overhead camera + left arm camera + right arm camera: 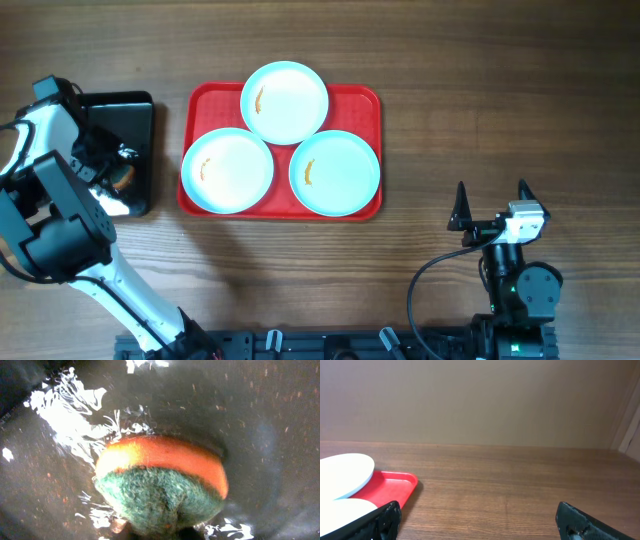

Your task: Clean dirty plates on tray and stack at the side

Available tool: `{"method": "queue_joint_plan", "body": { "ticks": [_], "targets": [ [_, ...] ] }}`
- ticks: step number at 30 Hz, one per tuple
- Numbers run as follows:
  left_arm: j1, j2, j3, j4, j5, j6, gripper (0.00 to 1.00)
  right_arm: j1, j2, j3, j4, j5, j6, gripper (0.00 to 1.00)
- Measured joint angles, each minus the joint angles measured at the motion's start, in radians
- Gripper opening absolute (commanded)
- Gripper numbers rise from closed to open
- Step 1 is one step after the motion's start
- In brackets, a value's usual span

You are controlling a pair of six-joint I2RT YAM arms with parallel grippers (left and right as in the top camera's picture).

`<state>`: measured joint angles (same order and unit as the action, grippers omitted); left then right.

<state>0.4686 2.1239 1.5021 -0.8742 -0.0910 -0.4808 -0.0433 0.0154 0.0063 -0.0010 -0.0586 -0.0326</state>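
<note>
Three pale aqua plates (284,102), each orange-smeared, lying flat, clustered on red tray (211,105)

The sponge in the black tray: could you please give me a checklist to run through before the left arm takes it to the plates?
1. Tool located: ok, the sponge lies in the black tray and fills the left wrist view.
2. Grip: cannot tell, since the fingers of the left gripper only just show at the bottom edge of the left wrist view.
3. Plates in place: ok, three dirty plates sit on the red tray.
4. Smears to wipe: ok, each plate shows an orange smear.
5. Other arm clear: ok, the right gripper is open and apart from the red tray.
</note>
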Motion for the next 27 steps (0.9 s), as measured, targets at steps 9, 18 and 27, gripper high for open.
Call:
{"method": "queue_joint_plan", "body": {
  "ticks": [9, 18, 27],
  "targets": [
    [0.000, -0.002, 0.000, -0.024, 0.018, 0.004, 1.00, 0.000, 0.000, 0.000, 0.000, 0.000, 0.000, 1.00],
    [0.000, -0.002, 0.001, -0.071, 0.076, -0.002, 0.77, 0.000, 0.000, 0.000, 0.000, 0.000, 0.000, 1.00],
    [0.000, -0.002, 0.000, -0.096, 0.116, 0.002, 0.04, 0.000, 0.000, 0.000, 0.000, 0.000, 0.000, 1.00]
  ]
}}
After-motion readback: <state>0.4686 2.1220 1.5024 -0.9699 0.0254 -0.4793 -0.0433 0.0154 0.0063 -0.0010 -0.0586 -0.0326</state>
